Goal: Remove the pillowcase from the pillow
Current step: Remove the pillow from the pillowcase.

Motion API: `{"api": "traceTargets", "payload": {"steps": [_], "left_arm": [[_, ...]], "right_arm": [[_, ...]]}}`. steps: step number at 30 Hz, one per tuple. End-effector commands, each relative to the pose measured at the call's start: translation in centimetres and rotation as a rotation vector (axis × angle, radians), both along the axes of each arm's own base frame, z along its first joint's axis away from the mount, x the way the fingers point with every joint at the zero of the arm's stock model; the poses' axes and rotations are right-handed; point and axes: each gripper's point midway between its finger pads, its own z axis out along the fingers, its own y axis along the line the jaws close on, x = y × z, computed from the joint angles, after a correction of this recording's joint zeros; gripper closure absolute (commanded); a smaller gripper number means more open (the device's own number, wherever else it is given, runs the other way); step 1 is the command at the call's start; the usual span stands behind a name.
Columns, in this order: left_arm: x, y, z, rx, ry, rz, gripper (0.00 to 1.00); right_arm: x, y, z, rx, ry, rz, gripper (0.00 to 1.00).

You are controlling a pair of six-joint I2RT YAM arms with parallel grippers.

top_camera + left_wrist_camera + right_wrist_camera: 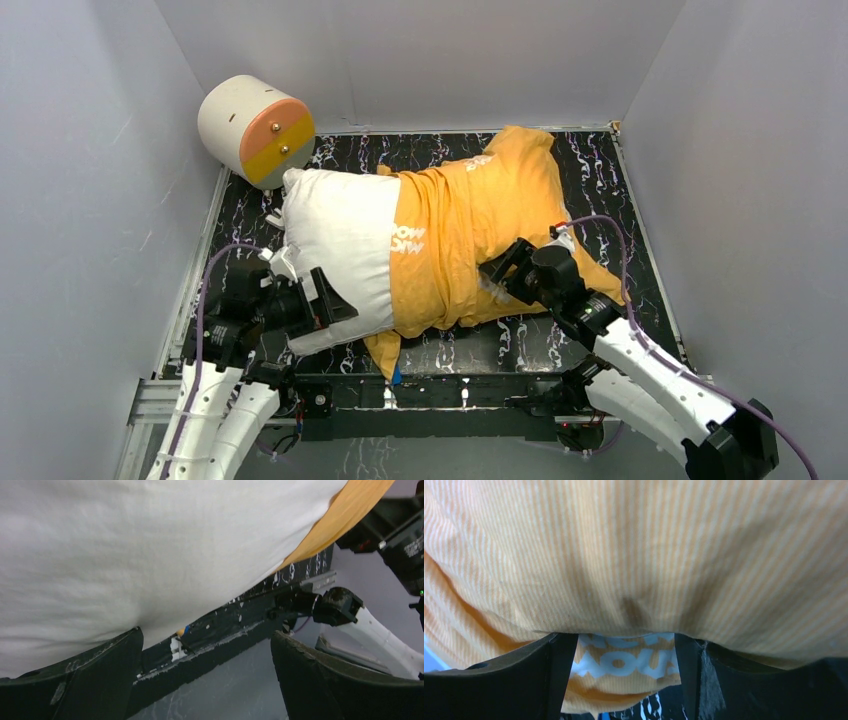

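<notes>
A cream cylinder [240, 112] with an orange and yellow end face sits in the far-left corner, close to the pale wall [450, 50]. The table [625, 195] underneath is black with white marble veining, boxed in on three sides.

A: Where's the top view?
B: High above the desk [500, 345], from its near side, looking down over all of it.
A: And the wrist views?
B: Left sits close to the pillow [150, 545], facing along the desk's near edge. Right is pressed against the pillowcase [649, 555]. All three share the pillowcase.
</notes>
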Motion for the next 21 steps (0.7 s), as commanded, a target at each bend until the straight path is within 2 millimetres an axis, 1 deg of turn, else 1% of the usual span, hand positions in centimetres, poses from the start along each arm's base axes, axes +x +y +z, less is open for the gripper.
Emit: {"api": "traceTargets", "payload": {"steps": [1, 3, 7, 9, 10, 11, 12, 13, 14, 15, 16, 17, 18, 19, 20, 21], "left_arm": [[-2.6, -2.0, -0.5, -0.144, 0.059, -0.098, 0.02], [-2.9, -1.8, -1.3, -0.131, 0.075, -0.09, 0.02], [-3.1, -1.0, -3.8, -0.087, 0.143, -0.025, 0.02], [-2.5, 0.1, -5.6, -0.043, 0.174, 0.081, 0.02], [-2.1, 0.6, -6.3, -0.025, 0.179, 0.133, 0.02], [-1.6, 1.2, -6.8, -0.005, 0.179, 0.187, 0.02], [-0.9, 1.5, -6.8, -0.006, 0.161, 0.226, 0.02], [0.2, 1.4, -6.1, -0.023, 0.12, 0.253, 0.02], [1.2, 1.4, -5.0, -0.035, 0.091, 0.274, 0.02], [2.3, 1.4, -4.2, -0.047, 0.077, 0.299, 0.02], [3.0, 0.7, -4.3, -0.079, 0.089, 0.287, 0.02], [3.6, 0.2, -5.0, -0.1, 0.102, 0.285, 0.02], [4.2, 0.0, -5.9, -0.103, 0.119, 0.287, 0.03], [4.6, -0.1, -6.4, -0.099, 0.125, 0.287, 0.12], [5.6, -0.3, -6.3, -0.093, 0.071, 0.252, 0.48], [6.0, -0.2, -5.9, -0.071, 0.024, 0.23, 0.74]], "right_arm": [[5.0, -0.1, 4.4, 0.082, -0.135, -0.189, 0.2], [4.8, 0.1, 4.3, 0.065, -0.113, -0.175, 0.19], [3.1, 0.2, 2.9, 0.089, -0.082, -0.131, 0.18], [1.9, 0.1, 2.1, 0.123, -0.084, -0.105, 0.19], [1.5, 0.2, 2.2, 0.141, -0.102, -0.082, 0.19], [1.1, 0.4, 2.5, 0.153, -0.118, -0.059, 0.19], [0.6, 0.5, 3.2, 0.162, -0.145, -0.027, 0.18], [-0.1, 0.4, 4.1, 0.152, -0.164, 0.01, 0.18], [-0.5, 0.2, 5.8, 0.139, -0.194, 0.033, 0.18], [-1.6, -0.9, 6.1, 0.088, -0.143, 0.024, 0.17], [-2.3, -2.0, 5.6, 0.078, -0.083, -0.033, 0.17], [-2.7, -3.1, 4.5, 0.108, -0.017, -0.124, 0.16], [-3.1, -2.5, 3.8, 0.173, -0.019, -0.106, 0.17], [-3.3, -1.6, 3.8, 0.219, -0.047, -0.06, 0.18], [-3.8, 0.5, 3.8, 0.321, -0.081, 0.042, 0.21], [-4.4, 1.9, 3.4, 0.378, -0.068, 0.114, 0.22]]}}
